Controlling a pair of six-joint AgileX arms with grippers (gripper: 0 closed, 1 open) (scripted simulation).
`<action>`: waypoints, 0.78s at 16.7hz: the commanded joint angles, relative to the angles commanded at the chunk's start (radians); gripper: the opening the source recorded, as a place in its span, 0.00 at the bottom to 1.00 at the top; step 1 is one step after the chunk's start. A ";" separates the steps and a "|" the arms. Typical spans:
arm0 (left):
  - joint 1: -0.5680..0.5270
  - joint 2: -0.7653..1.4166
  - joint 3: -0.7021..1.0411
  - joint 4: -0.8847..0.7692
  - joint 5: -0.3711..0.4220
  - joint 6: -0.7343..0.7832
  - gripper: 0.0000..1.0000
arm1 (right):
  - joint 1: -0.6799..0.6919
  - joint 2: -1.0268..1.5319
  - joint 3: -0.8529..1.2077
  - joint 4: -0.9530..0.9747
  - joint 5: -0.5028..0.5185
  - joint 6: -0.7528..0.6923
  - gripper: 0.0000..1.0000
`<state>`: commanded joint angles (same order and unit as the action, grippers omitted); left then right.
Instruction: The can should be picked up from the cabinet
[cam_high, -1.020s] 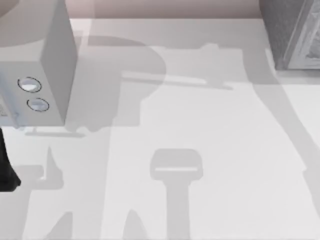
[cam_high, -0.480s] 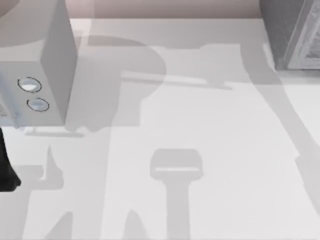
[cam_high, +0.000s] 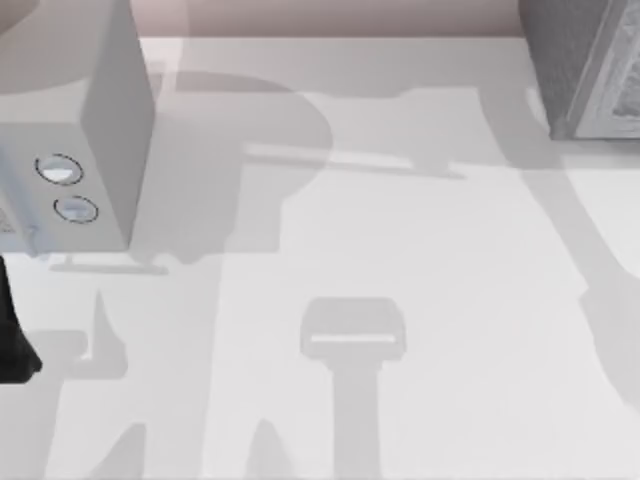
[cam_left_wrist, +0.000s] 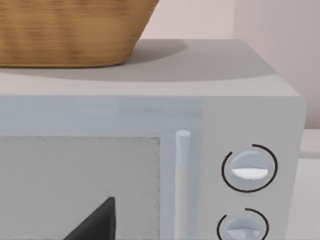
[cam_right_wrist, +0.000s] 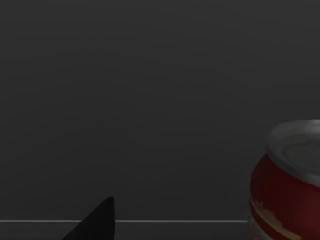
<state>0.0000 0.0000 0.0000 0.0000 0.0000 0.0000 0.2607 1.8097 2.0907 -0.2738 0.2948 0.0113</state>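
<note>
My right claw's fingertip (cam_right_wrist: 95, 220) sits well apart from the red can (cam_right_wrist: 287, 185); its spread I cannot tell. My left wrist faces the microwave (cam_left_wrist: 250, 100).

red can (cam_right_wrist: 290, 185) cut off at edge, cabinet (cam_high: 590, 65) mostly cropped, basket (cam_left_wrist: 70, 30) partly cropped

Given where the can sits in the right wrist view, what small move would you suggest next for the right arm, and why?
Probably shift the right gripper sideways toward the red can before closing in: the can stands upright against the dark interior, well off to one edge of the right wrist view, not centred ahead.
</note>
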 joint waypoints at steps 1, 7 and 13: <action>0.000 0.000 0.000 0.000 0.000 0.000 1.00 | 0.000 0.000 0.000 0.000 0.000 0.000 1.00; 0.000 0.000 0.000 0.000 0.000 0.000 1.00 | 0.000 0.000 0.000 0.000 0.000 0.000 0.55; 0.000 0.000 0.000 0.000 0.000 0.000 1.00 | 0.000 0.000 0.000 0.000 0.000 0.000 0.10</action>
<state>0.0000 0.0000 0.0000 0.0000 0.0000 0.0000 0.2607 1.8097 2.0907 -0.2738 0.2948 0.0113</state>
